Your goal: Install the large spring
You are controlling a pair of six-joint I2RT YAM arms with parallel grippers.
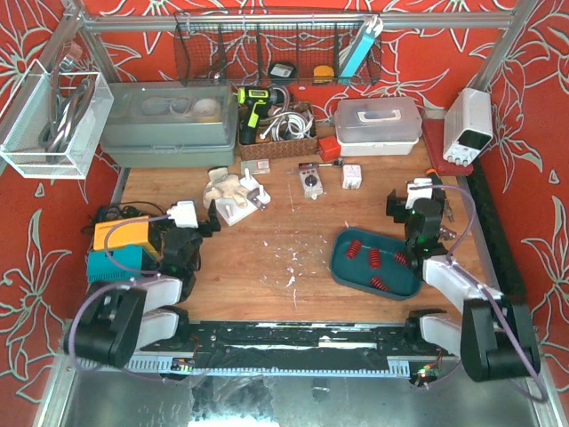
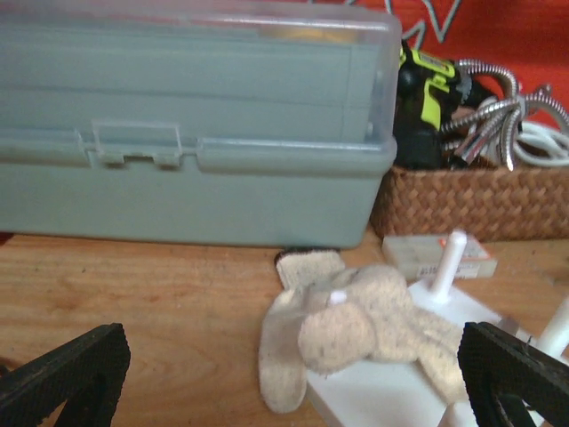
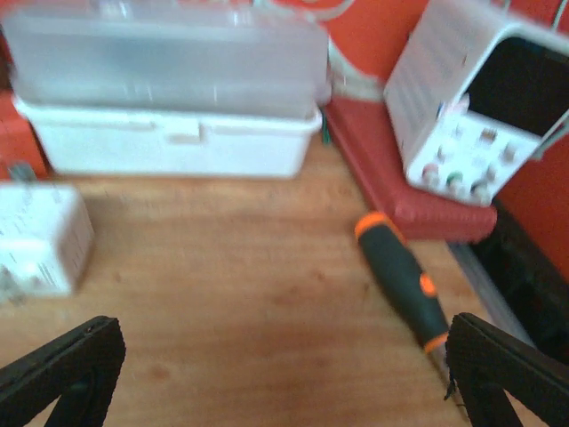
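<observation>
Both arms hung with fingers spread and empty: left gripper (image 2: 289,356) facing the white pegged fixture (image 2: 373,396), right gripper (image 3: 284,356) near the teal tray (image 1: 351,272) holding the red springs (image 1: 374,259). Fetching the large spring likely came next.

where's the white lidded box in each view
top external: the white lidded box sits at the back of the table, right of centre.
left wrist: not in it.
right wrist: it fills the upper left.
shared landmark: the white power supply, just to its right in both.

Red springs (image 1: 374,260) in teal tray (image 1: 338,264), white peg fixture (image 1: 238,197) well apart
</observation>
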